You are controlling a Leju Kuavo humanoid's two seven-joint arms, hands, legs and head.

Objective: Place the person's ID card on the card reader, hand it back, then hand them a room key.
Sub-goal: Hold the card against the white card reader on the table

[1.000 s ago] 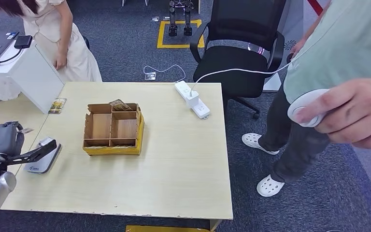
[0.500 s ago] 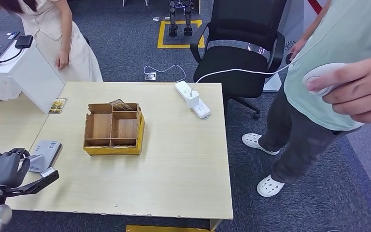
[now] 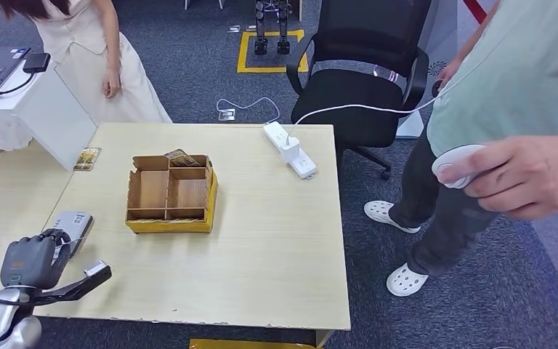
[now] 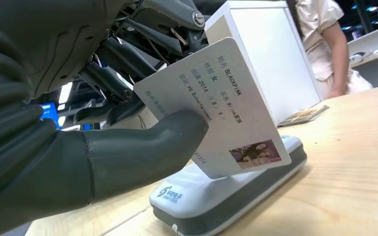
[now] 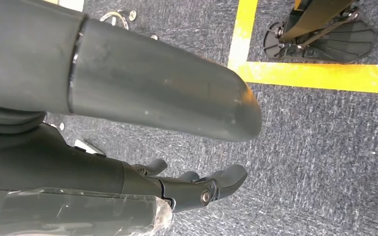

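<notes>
While the left hand (image 4: 78, 147) pinches the ID card (image 4: 226, 108) just above the card reader (image 4: 226, 196), it should hold it there to be read.

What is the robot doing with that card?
The robot's left hand pinches an ID card just above the white card reader on the wooden table. Whether the card touches the reader is unclear. Its right hand hangs over the carpet, holding nothing. A person stands beside the table.

ID card (image 4: 226, 105): "BLACKPINK", "2016", "YG Entertainment".
</notes>
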